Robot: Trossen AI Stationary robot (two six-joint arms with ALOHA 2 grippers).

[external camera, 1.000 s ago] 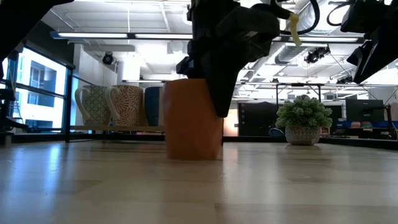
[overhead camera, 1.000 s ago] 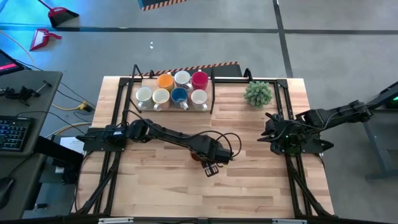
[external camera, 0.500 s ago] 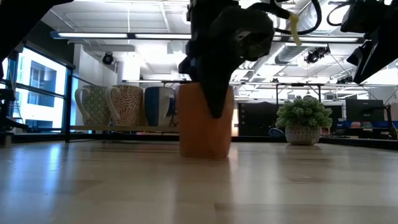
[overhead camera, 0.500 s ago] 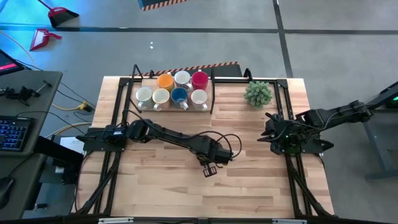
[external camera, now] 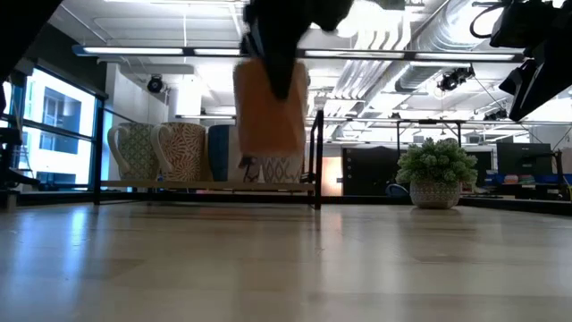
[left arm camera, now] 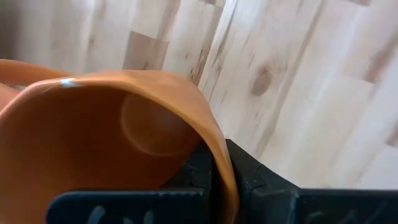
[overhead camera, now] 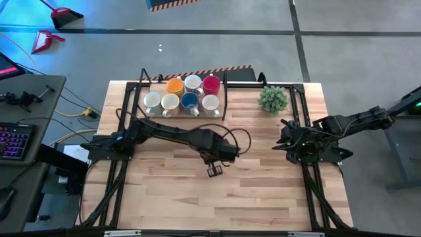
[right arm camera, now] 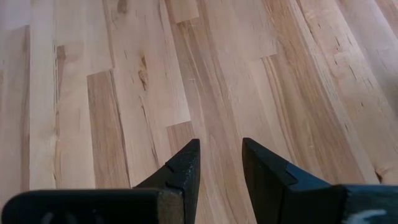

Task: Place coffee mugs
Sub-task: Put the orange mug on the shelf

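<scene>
Mug lifted clear of the table

Left gripper (overhead camera: 214, 168) sits near the table's (overhead camera: 263, 197) centre, clamped on the rim of an orange mug (external camera: 270, 112). Left wrist view shows the mug wall (left arm camera: 112, 143) pinched between the dark fingers (left arm camera: 249, 180), the mug's inside facing the camera. Low view: mug hangs in the air, well above the wood, blurred, with daylight under its base (the arm's dark bulk covers its top).

Rack (overhead camera: 225, 99) stands at 12 o'clock from the held mug, toward the table's far edge. Seven mugs sit in it in two rows: yellow-orange mug (overhead camera: 174, 85), white mug (overhead camera: 193, 83) and red mug (overhead camera: 211, 84) behind; cream mugs (overhead camera: 152, 101) and (overhead camera: 170, 102), blue mug (overhead camera: 190, 101) and another white one (overhead camera: 210, 103) in front. Low view shows patterned mugs (external camera: 134, 152) side by side on the rack.

Potted plant (overhead camera: 273, 99) sits at roughly 2 o'clock from the held mug, apart from the rack.

Right gripper (right arm camera: 216, 163) waits at 3 o'clock by the table's right edge, fingers parted over bare wood, holding nothing.
</scene>
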